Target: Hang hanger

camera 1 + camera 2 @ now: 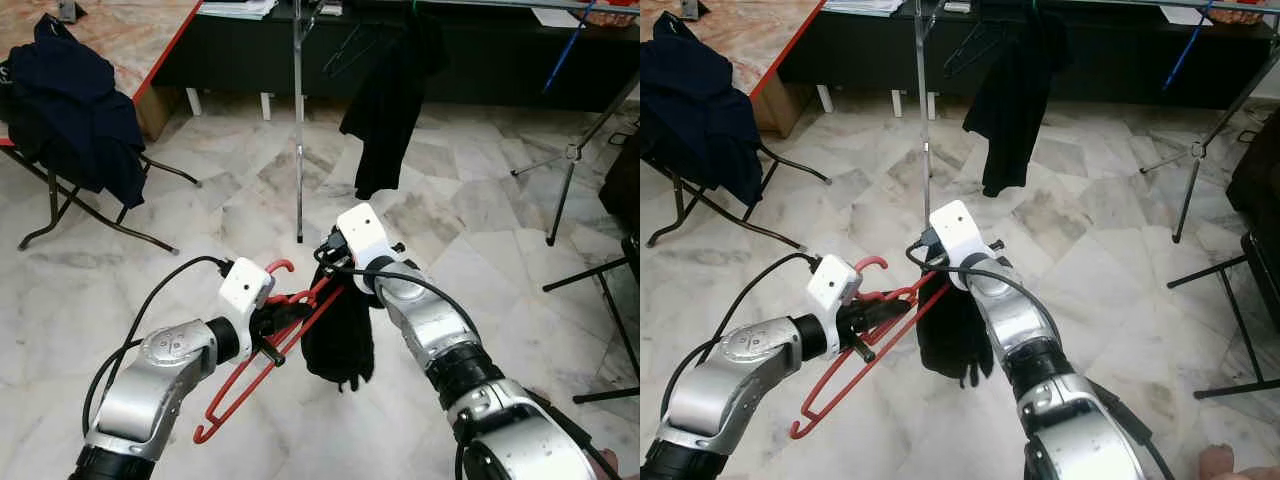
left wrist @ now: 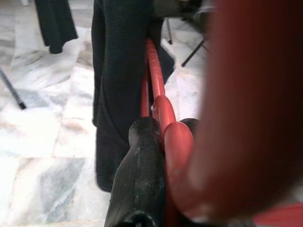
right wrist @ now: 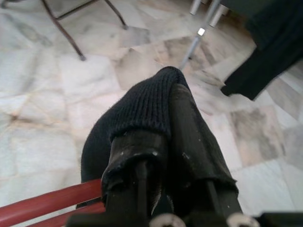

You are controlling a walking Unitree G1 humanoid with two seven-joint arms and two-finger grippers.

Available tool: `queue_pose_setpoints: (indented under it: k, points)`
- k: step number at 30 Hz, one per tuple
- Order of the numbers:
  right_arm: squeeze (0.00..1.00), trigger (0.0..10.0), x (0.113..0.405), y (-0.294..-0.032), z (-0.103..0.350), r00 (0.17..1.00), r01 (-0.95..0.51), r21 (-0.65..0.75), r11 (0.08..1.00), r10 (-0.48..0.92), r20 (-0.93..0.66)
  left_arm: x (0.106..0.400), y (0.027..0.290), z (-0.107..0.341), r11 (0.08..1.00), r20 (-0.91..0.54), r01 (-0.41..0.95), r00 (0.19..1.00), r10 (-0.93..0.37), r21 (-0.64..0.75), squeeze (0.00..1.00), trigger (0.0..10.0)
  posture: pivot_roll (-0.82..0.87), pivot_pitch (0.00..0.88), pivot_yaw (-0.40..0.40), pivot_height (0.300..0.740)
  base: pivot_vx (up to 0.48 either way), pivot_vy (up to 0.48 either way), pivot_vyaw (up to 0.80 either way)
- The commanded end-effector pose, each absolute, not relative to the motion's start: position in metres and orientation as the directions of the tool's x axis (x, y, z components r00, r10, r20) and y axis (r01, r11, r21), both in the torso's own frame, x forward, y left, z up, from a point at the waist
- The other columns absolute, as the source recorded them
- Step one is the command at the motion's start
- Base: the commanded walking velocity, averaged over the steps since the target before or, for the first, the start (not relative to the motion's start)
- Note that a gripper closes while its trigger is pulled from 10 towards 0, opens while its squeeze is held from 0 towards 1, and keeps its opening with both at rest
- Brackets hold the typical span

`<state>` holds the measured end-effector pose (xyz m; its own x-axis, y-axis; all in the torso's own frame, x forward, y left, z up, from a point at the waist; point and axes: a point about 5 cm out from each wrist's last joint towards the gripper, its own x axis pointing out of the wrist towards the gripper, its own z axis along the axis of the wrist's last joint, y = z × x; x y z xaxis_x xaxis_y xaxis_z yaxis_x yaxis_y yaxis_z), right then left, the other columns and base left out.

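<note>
Marble floor (image 1: pixel 230 190) in grey and white is spreading under a metal clothes rack (image 1: pixel 298 130) where a black garment (image 1: pixel 390 100) is hanging, with a folding table (image 1: pixel 70 190) draped in dark blue clothing (image 1: pixel 75 110) standing to the robot's left. Between the silver arms, a red hanger (image 1: pixel 262 355) is slanting low above the floor, a black knit garment (image 1: pixel 340 335) drooping from its upper end. The left gripper (image 1: pixel 285 318) is clamping its jaws tight on the hanger's red bars near the hook, while the right gripper (image 1: pixel 335 275) is pinching the knit cloth, jaws narrow.
</note>
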<state>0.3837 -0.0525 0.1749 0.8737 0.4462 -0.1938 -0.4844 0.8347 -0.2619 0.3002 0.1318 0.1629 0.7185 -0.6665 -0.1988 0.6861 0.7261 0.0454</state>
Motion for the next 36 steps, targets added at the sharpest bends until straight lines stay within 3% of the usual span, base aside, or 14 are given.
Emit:
queue_pose_setpoints:
  k: [1,6,15,19,24,36]
  points:
    - [0.00,10.0,0.379,-0.044,0.181,0.858,-0.513,-0.262,0.817,0.483,-0.174,0.303,0.131,0.162,0.744,-0.201,0.665,0.740,-0.642,0.069,0.00,10.0,0.02,0.195,-0.021,0.740,0.000,0.000,0.00]
    - [0.00,10.0,0.373,-0.049,0.179,0.867,-0.497,-0.227,0.838,0.464,-0.183,0.315,0.141,0.161,0.829,-0.205,0.553,0.824,-0.529,0.085,0.00,10.0,0.02,0.188,-0.016,0.740,0.000,0.000,0.00]
    - [0.00,10.0,0.380,-0.095,0.167,0.962,-0.243,-0.244,0.939,0.201,-0.184,0.307,0.144,0.158,0.791,-0.261,0.601,0.786,-0.561,0.111,0.00,10.0,0.02,0.185,-0.016,0.740,0.000,0.000,0.00]
    - [0.00,10.0,0.381,-0.102,0.166,0.969,-0.204,-0.247,0.947,0.160,-0.189,0.305,0.147,0.157,0.784,-0.270,0.609,0.780,-0.564,0.123,0.00,10.0,0.02,0.187,-0.017,0.740,0.000,0.000,0.00]
    - [0.00,10.0,0.381,-0.098,0.164,0.965,-0.217,-0.240,0.946,0.172,-0.196,0.303,0.147,0.160,0.770,-0.265,0.625,0.770,-0.581,0.128,0.00,10.0,0.03,0.194,-0.016,0.740,0.000,0.000,0.00]
    - [0.00,10.0,0.367,-0.063,0.166,0.898,-0.428,-0.187,0.884,0.392,-0.198,0.302,0.129,0.172,0.724,-0.151,0.688,0.721,-0.676,0.046,0.00,10.0,0.02,0.199,-0.017,0.740,0.000,0.000,0.00]
